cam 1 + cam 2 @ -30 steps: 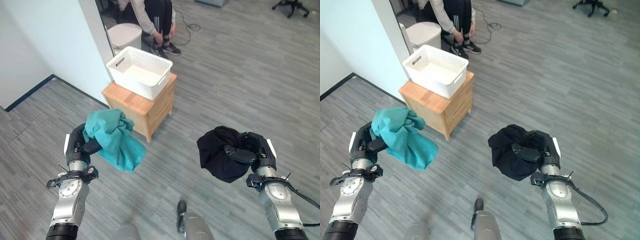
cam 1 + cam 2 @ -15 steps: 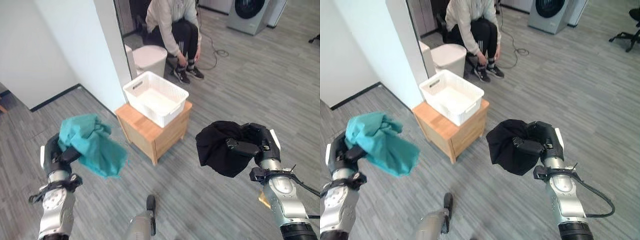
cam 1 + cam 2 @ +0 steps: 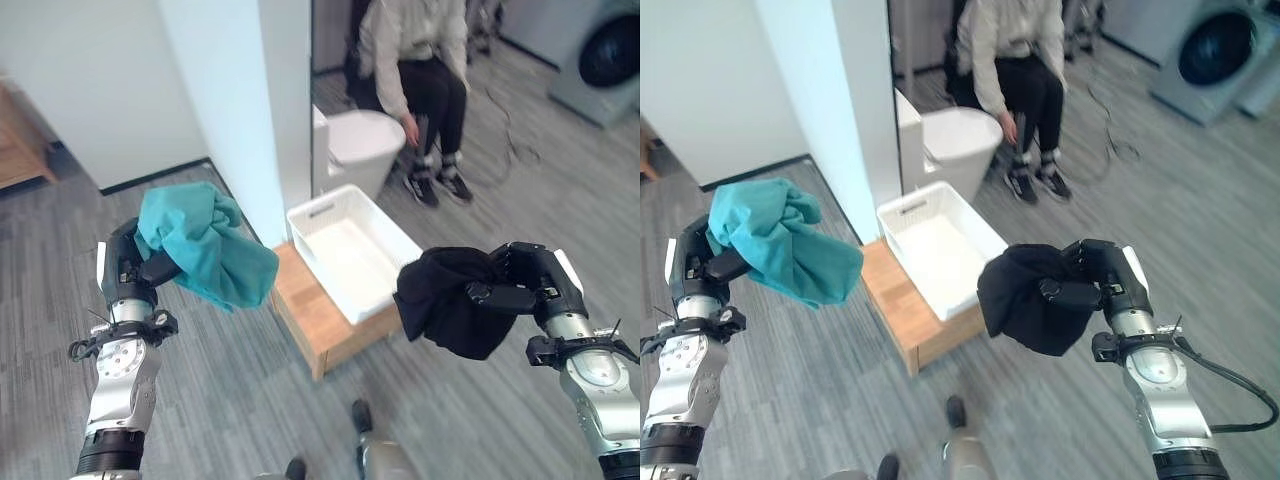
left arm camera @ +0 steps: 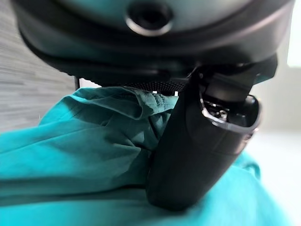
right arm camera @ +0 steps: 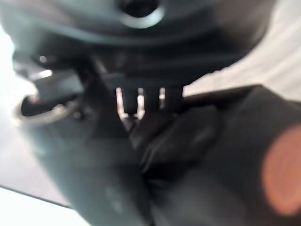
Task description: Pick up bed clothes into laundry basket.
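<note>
A: Item one, teal garment (image 3: 207, 245): bunched in the left hand (image 3: 133, 276), thumb and fingers curled round its upper folds, loose end hanging to the right, left of the laundry basket (image 3: 352, 250).

B: Item two, black garment (image 3: 447, 302): wadded in the right hand (image 3: 527, 287), fingers clamped on it, near and right of the basket, which sits on the wooden stand (image 3: 316, 321).

A: Handling, judged: both light, soft, limp; likely to sag or slip. Best gripped by a thick gathered fold.

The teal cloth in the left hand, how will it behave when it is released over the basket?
The teal cloth hangs bunched and drooping from the left hand, so it is probably floppy and light. Dropped over the white basket, it would likely fall in a loose heap; a trailing edge may drape over the rim.
</note>
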Tool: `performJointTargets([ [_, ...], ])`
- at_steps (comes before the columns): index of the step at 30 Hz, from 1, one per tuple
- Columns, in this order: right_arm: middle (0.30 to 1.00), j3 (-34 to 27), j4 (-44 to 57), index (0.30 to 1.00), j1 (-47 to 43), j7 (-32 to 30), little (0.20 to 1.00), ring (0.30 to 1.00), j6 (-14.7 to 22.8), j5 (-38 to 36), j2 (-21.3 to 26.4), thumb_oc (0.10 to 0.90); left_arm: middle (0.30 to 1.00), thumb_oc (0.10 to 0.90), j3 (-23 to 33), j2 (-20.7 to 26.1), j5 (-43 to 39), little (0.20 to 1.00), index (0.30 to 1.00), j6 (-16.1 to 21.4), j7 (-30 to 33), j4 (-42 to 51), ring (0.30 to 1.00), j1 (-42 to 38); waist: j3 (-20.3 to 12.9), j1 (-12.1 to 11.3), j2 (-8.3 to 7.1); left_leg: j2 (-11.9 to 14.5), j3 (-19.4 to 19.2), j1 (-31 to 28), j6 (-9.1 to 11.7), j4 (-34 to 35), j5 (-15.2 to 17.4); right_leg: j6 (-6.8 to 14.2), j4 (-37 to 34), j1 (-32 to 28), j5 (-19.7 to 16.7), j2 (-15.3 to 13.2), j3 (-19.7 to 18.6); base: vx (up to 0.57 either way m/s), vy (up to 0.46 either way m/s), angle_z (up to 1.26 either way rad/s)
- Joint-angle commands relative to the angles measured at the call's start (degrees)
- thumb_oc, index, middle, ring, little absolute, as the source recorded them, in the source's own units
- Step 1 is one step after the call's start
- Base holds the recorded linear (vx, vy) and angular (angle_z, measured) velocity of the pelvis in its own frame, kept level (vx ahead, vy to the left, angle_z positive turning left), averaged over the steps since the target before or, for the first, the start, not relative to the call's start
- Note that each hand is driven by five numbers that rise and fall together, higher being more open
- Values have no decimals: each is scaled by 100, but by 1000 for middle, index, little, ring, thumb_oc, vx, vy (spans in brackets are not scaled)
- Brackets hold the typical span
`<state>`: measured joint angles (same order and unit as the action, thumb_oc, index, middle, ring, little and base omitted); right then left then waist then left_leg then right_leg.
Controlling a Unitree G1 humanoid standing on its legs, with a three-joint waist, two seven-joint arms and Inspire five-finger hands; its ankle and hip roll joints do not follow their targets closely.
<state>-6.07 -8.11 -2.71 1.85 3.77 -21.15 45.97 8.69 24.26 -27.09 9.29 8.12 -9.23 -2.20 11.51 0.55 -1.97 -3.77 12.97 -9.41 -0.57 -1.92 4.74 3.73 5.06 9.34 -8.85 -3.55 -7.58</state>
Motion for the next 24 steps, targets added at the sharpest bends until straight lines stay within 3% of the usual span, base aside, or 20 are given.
performJointTargets([
  [1,300,-417,-19,300,-812,-1,300,300,582,-265,902,400,300,400,70,580,-198,300,300,623,-215,555,300,-101,-575,-33,-379,240,-68,685,271,-56,-180,440,-698,-778,632,-184,36,80,-136,15],
  [4,300,-100,-216,300,-1236,80,300,300,563,-254,1500,400,300,400,95,597,-343,300,300,570,-235,537,300,203,-558,-147,-356,388,95,720,370,74,-298,332,-642,-852,739,-98,172,35,-100,22],
  [9,300,326,-312,300,-1869,88,300,300,591,-104,1967,400,300,400,166,629,-418,300,300,595,-273,516,300,473,-559,-196,-328,419,220,760,419,195,-389,299,-680,-868,789,-58,308,17,-31,18],
  [12,300,888,-702,300,-2585,-41,300,300,559,179,2240,400,300,400,137,696,-529,300,300,602,-279,505,300,637,-558,-319,-337,431,281,781,433,296,-461,282,-746,-912,790,-43,396,49,-11,18],
  [14,300,1160,-872,300,-2887,-60,300,300,546,245,2303,400,300,400,105,701,-548,300,300,600,-279,502,300,652,-550,-338,-341,435,290,786,440,325,-479,280,-765,-922,784,-44,420,22,-1,4],
  [19,300,2516,-1865,300,-4507,-304,300,300,448,742,2467,400,300,400,-78,737,-668,300,300,617,-313,485,300,707,-503,-478,-368,444,343,873,481,441,-578,280,-872,-911,747,-46,529,6,-3,8],
  [24,300,4009,-3077,300,-6352,-506,300,300,303,1065,2166,400,300,400,-295,824,-806,300,300,658,-363,467,300,672,-391,-611,-318,474,371,967,505,539,-618,255,-938,-858,768,-21,596,11,-1,7],
])
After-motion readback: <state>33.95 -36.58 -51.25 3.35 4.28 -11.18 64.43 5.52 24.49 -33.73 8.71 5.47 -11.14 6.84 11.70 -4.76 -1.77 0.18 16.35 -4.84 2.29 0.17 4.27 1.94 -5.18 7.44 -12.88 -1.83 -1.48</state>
